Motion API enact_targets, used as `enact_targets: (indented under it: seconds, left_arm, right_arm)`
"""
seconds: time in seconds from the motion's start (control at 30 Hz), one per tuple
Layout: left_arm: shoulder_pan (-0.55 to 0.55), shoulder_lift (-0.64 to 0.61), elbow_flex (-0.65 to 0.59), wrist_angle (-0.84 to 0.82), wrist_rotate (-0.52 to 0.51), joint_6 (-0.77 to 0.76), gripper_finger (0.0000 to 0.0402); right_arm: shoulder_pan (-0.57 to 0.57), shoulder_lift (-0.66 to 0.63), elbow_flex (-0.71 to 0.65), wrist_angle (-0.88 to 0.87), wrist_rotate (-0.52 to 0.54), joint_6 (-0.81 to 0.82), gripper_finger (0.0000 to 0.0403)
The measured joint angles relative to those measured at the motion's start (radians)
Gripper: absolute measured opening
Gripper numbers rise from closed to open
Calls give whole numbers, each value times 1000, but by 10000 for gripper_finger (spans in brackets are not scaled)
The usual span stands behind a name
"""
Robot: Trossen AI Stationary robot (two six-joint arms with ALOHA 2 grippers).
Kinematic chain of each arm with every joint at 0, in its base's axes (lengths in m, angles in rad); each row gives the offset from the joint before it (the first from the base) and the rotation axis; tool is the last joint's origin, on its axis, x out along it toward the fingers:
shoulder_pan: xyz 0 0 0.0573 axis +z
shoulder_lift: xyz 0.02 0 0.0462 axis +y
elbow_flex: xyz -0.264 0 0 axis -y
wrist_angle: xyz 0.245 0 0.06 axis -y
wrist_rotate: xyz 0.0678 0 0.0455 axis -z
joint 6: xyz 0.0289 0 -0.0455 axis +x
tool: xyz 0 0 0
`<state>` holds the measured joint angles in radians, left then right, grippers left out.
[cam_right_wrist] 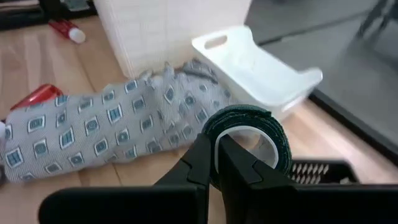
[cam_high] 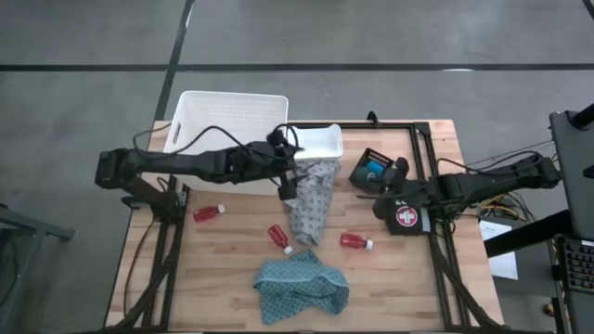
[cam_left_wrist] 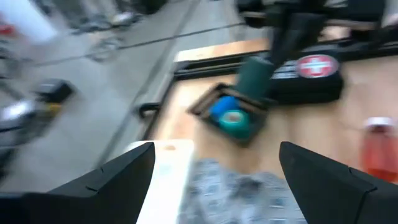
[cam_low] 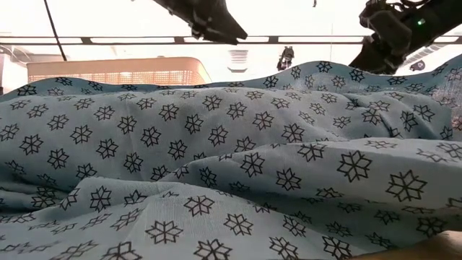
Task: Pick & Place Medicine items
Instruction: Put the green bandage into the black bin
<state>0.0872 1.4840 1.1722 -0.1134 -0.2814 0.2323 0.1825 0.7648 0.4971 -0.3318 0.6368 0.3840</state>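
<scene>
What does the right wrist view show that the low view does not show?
Only the right wrist view shows the right gripper shut on a dark green roll, the small white tray, the grey patterned cloth and two red bottles. Only the low view shows the teal cloth filling its foreground. Both show the big white basket.
</scene>
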Motion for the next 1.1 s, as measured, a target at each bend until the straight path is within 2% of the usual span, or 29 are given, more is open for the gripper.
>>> enact_targets:
  seconds: [0.13, 0.33, 0.47, 0.6, 0.77, 0.83, 0.97, 1.1]
  left_arm:
    - [4, -26, 0, 1, -142, -5, 347]
    - [7, -44, 0, -30, -155, -38, 347]
    - [11, -41, 0, -81, -58, -15, 347]
    - [13, -41, 0, -90, 39, 5, 347]
    - [37, -43, 0, -55, 73, 48, 347]
    - [57, -41, -5, -37, 117, 43, 347]
    - [100, -41, -76, 75, 227, 58, 347]
    - [143, -48, -161, 250, 233, 60, 347]
  right_arm:
    - [-1, 11, 28, -116, 4, 131, 13]
    - [-7, 47, 90, -354, 18, 409, 13]
    - [-6, 82, 116, -435, 19, 520, 13]
    - [-6, 113, 128, -436, 18, 527, 13]
    - [-7, 156, 146, -437, 17, 527, 13]
    - [-7, 172, 155, -438, 17, 527, 13]
    - [-6, 195, 175, -448, 17, 526, 13]
    - [-7, 201, 185, -450, 17, 529, 13]
